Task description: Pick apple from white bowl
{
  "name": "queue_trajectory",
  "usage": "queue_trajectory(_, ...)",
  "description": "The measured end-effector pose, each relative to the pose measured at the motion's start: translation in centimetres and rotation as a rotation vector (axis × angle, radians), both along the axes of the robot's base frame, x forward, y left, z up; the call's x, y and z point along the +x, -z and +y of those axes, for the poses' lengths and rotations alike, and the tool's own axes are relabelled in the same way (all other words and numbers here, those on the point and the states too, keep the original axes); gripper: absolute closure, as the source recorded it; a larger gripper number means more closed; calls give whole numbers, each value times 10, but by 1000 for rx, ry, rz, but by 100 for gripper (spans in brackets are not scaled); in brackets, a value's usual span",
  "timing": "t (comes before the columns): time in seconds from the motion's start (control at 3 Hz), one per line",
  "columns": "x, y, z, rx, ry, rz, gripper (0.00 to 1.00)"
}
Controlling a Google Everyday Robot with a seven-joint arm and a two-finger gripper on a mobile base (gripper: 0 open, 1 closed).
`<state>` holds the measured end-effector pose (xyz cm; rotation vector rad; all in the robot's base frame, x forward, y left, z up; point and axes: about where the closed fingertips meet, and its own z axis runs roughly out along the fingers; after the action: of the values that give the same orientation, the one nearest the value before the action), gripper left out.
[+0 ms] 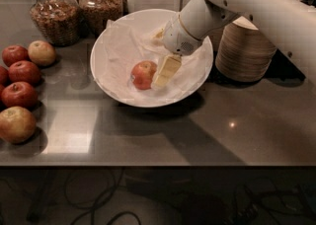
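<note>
The apple, red-orange with a yellowish blush, lies in the white bowl, left of centre on the crumpled white paper. My gripper reaches down into the bowl from the upper right on a white arm. It is open. One cream finger lies close against the apple's right side. The other finger shows partly behind the wrist, further back. The apple is not between them.
Several loose red and pale apples lie on the grey counter at the left. Two glass jars stand behind the bowl at the back left. A stack of beige paper bowls stands right of the bowl, under the arm.
</note>
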<state>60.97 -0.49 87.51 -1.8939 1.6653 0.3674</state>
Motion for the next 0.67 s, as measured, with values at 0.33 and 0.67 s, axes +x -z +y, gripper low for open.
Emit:
queue_trajectory(0.33, -5, 3, 4, 6, -29, 16, 18)
queue_trajectory(0.67, -16, 1, 5, 16, -53, 19, 19)
